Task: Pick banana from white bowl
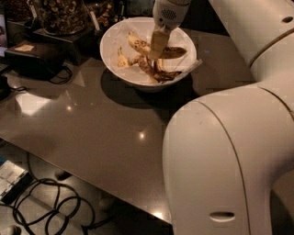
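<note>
Middle of the banana (138, 45) behind the gripper (156, 54) inside the white bowl (111, 48) (glass jars (59, 13) cropped above)

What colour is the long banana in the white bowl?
The banana is yellow with brown speckles, camera view; the claw is over its middle.

Gripper (157, 47) inside the white bowl (111, 46), at the middle of the banana (175, 52), which runs left to right across the bowl; contact cannot be told. In the bowl, a short banana stub (121, 60) lies left of the gripper and peel pieces (159, 72) lie just in front of it. The bowl stands on the table (92, 128). Well left of the gripper, a glass jar (59, 13) stands at the table's back, with a box (34, 62) in front of the jar. Cables (50, 211) lie on the floor, far in front and left, below the table edge.
</note>
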Motion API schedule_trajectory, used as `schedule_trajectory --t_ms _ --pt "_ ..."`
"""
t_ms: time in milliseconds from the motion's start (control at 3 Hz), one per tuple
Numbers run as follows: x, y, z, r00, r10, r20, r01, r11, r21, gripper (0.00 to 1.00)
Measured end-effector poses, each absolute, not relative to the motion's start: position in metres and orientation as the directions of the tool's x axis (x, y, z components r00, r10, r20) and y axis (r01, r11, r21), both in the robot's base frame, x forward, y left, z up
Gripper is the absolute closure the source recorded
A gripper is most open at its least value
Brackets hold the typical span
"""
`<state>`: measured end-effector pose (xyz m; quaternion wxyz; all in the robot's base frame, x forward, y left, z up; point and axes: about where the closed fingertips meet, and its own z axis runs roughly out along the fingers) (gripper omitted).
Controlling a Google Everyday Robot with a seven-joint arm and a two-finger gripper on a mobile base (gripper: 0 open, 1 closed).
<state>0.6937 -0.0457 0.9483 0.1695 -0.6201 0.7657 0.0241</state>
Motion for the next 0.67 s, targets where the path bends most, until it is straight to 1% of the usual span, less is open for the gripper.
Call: schedule_trajectory --t_ms 333,667 --pt "0.694 -0.046 0.949 -0.173 -0.941 -0.291 -0.957 0.231 -0.177 1.0" --pt "0.64 -0.038 1.0 -0.088 -0.941 -0.327 -0.96 0.167 -0.223 1.0"
